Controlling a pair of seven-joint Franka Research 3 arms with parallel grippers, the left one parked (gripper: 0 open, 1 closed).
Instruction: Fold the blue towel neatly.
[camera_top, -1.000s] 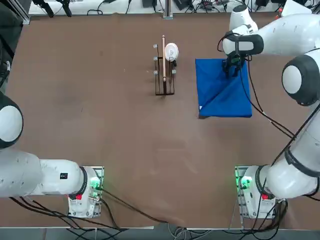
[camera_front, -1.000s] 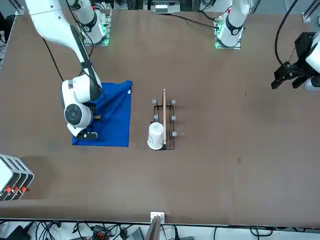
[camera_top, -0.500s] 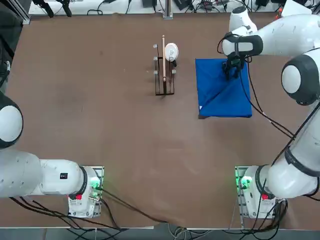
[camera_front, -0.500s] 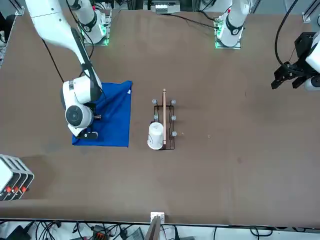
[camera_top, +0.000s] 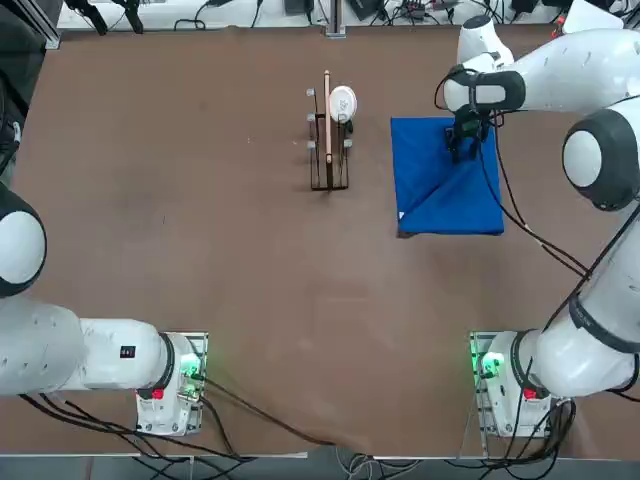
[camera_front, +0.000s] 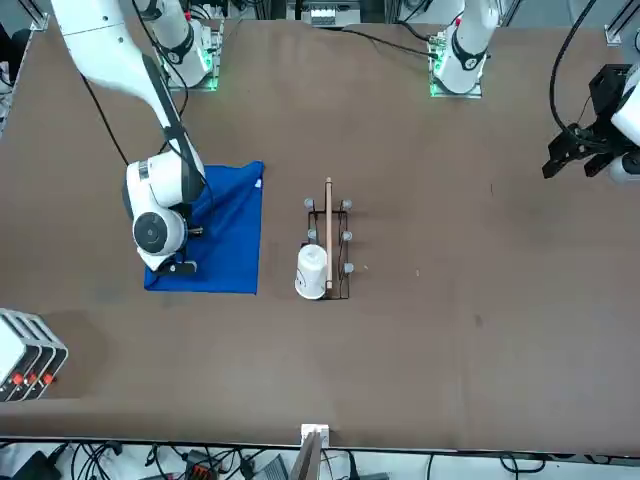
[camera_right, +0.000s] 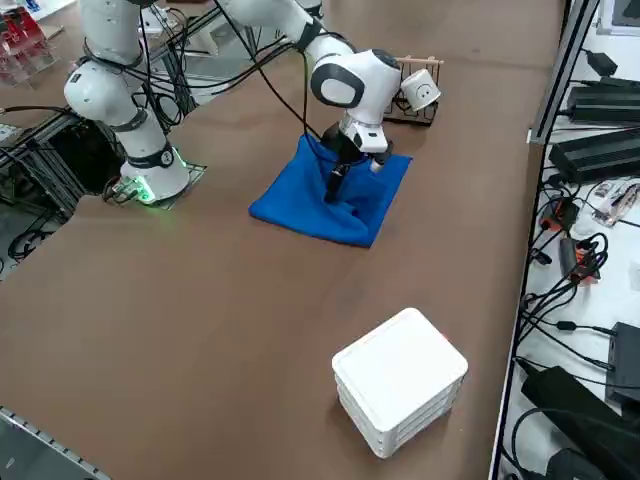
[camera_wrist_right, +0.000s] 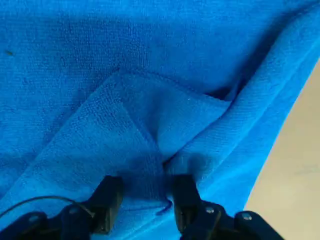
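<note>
While R grip (camera_wrist_right: 147, 192) is over towel (camera_wrist_right: 165, 115), 1 rack (camera_top: 329, 150) stands on tbl (camera_top: 250, 260).

One white right arm with dark-grey joint bands, bent; our black two-finger right gripper (camera_wrist_right: 148, 187), lowered, fingers apart.

— Right arm (camera_top: 545, 78)?
— White, rounded segments; dark grey bands at the joints.
— Cables (camera_top: 535, 232)?
— Black, several, slender.
— Base (camera_top: 512, 385)?
— White and grey, one green light (camera_top: 491, 365), one red spot (camera_top: 530, 394).
— Right tool (camera_wrist_right: 150, 200)?
— Black, two blocky fingers (camera_wrist_right: 107, 197), small silvery screws (camera_wrist_right: 210, 210), one thin black wire (camera_wrist_right: 45, 198).
</note>
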